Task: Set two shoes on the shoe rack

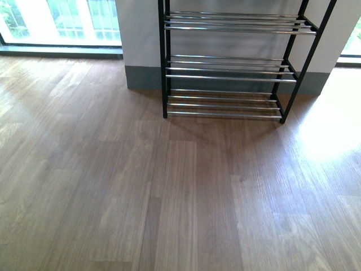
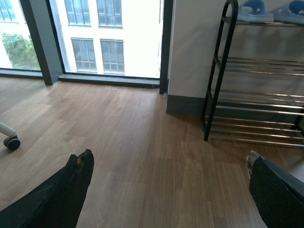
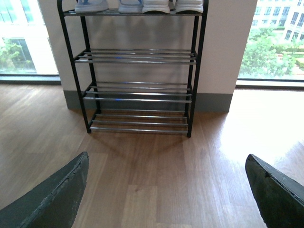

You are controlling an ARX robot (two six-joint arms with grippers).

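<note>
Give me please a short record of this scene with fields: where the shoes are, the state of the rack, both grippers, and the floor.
shoe rack: black frame, chrome bar shelves, standing against the wall
slides: pale blue, on the top shelf
sneakers: only white soles visible, on the top shelf beside the slides
lower shelves: three, nothing on them
left gripper: open, holding nothing
right gripper: open, holding nothing
floor: wood, no shoes on it

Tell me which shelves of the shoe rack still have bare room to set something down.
The three lower tiers of the shoe rack are bare from post to post. Only the top tier is crowded: pale blue slides and white-soled shoes fill it side by side. The wooden floor before the rack is open too.
</note>
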